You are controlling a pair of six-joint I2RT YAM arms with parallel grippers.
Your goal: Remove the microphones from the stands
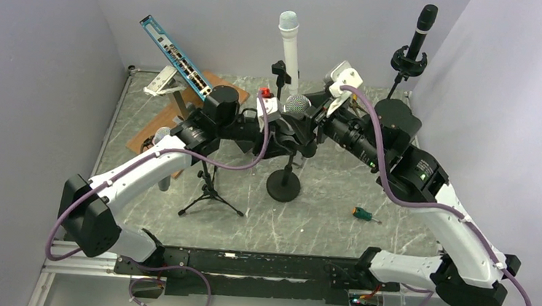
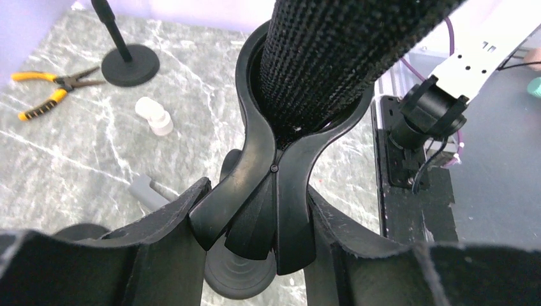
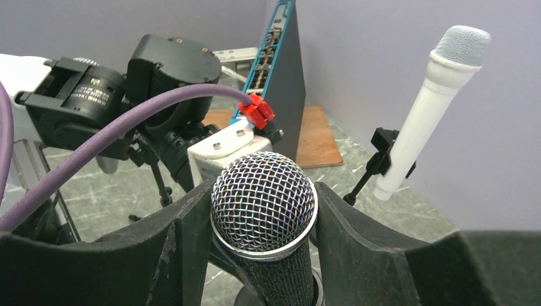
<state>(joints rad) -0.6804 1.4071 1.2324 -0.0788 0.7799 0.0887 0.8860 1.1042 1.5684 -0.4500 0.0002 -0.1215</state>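
The microphone (image 1: 297,105) has a silver mesh head and a black textured body. It stands upright in the black clip of a round-based stand (image 1: 284,185) mid-table. My left gripper (image 1: 282,136) is shut on the clip's levers (image 2: 274,185), with the microphone body (image 2: 325,64) seated in the clip's ring above. The stand's round base (image 2: 239,271) shows below. My right gripper (image 1: 313,115) is shut on the microphone head (image 3: 264,204), one finger against each side of its metal ring.
A white microphone (image 1: 289,48) and a black microphone (image 1: 421,33) stand on their own stands behind. A blue network switch (image 1: 177,56), a small tripod (image 1: 210,188), a screwdriver (image 1: 364,214), pliers (image 2: 48,89) and a white fitting (image 2: 154,116) are around.
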